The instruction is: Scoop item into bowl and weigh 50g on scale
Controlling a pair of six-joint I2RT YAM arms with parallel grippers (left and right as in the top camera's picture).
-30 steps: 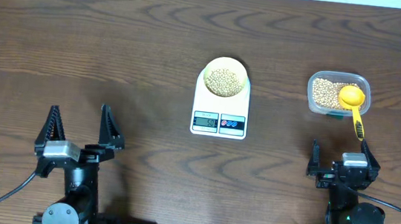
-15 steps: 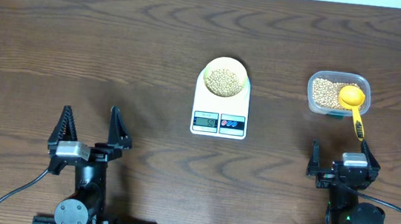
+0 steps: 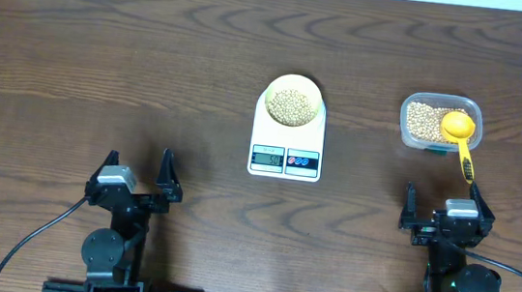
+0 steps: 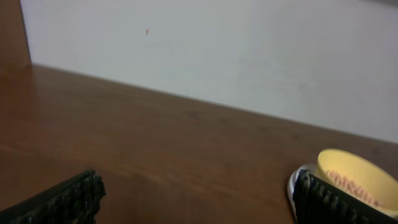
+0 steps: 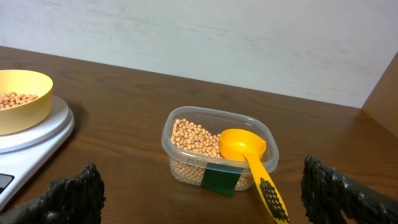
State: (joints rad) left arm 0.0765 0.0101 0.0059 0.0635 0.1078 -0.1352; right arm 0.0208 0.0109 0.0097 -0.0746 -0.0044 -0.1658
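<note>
Dark wood-grain bench [image 3: 106, 52] runs up to a pale wall at the back, and both arms sit low at its near edge. Left claw [image 3: 138, 162] is spread wide and holds nothing, with only bare wood between its fingers. Right claw [image 3: 443, 192] is likewise spread and empty, its toothed fingers framing the lower corners of its own wrist view. Just ahead of the right claw, the black-tipped handle of the bright yellow scoop [image 3: 458, 128] points back toward it. The scoop's cup rests in the clear tub [image 3: 403, 122], on top of the beans left there. Farther out, near the middle of the bench and well apart from both claws, the white scale [image 3: 272, 133] carries the cream bowl [image 3: 319, 98] on its rounded far end. A heap of beans [image 3: 291, 107] sits inside the bowl. The scale's display [image 3: 268, 157] shows dark digits, but they are too small to read with any certainty. With the bowl loaded, the scoop set down and both claws clear, scooping looks finished, and the step in hand seems to be lowering the left arm to rest. If the reading is short, the right claw would need to close on the scoop handle, lift a small portion and tip it in gently. If it reads on target, nothing more is called for.
</note>
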